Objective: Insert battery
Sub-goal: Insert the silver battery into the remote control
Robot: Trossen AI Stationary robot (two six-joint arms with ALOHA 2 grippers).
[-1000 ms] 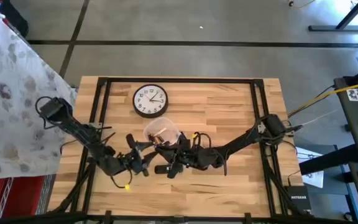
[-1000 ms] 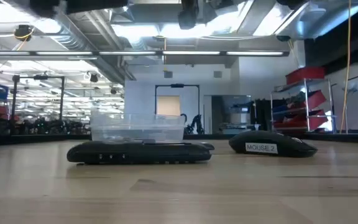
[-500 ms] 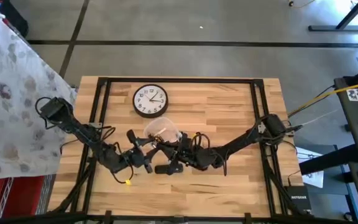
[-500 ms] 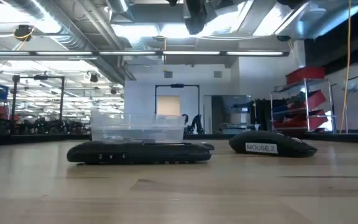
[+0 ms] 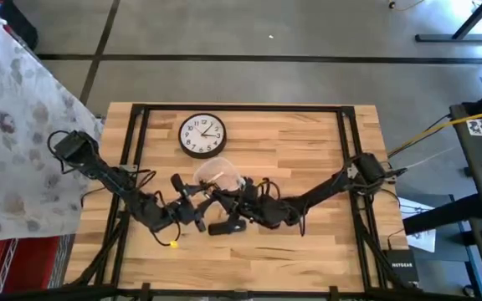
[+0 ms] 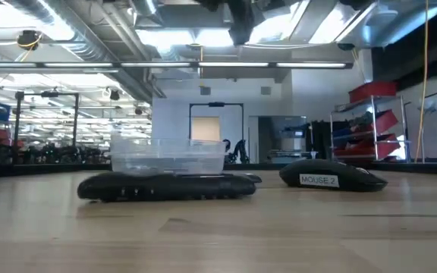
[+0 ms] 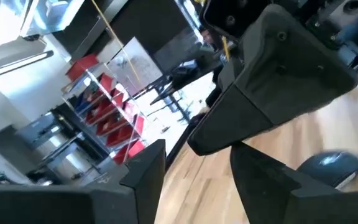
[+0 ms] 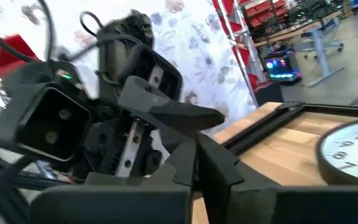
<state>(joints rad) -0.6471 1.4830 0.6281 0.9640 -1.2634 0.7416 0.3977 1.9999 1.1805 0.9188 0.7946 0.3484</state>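
Just below the two grippers, which meet low over the middle of the table, lies a flat dark remote-like device (image 5: 224,227). The low view shows it flat on the wood, with nothing touching it. The left gripper (image 5: 192,212) hangs just beside the device's end, and its wrist view shows the fingers (image 7: 146,177) standing apart with nothing between them. The right gripper (image 5: 233,208) hovers right above the device, facing the left one. I cannot tell whether it is closed or carrying anything.

Just beyond both grippers sits a clear plastic container (image 5: 229,172) with small brownish pieces in it, most likely the batteries (image 5: 214,178). Out to the side of the device is a black mouse (image 6: 332,178). Farthest off is a wall clock (image 5: 202,135), lying face up.

By my reading this is the approach step: no battery is seen seated yet. The next move calls for bringing one cell down to the device's bay, lined up lengthwise, while the other gripper steadies the body.
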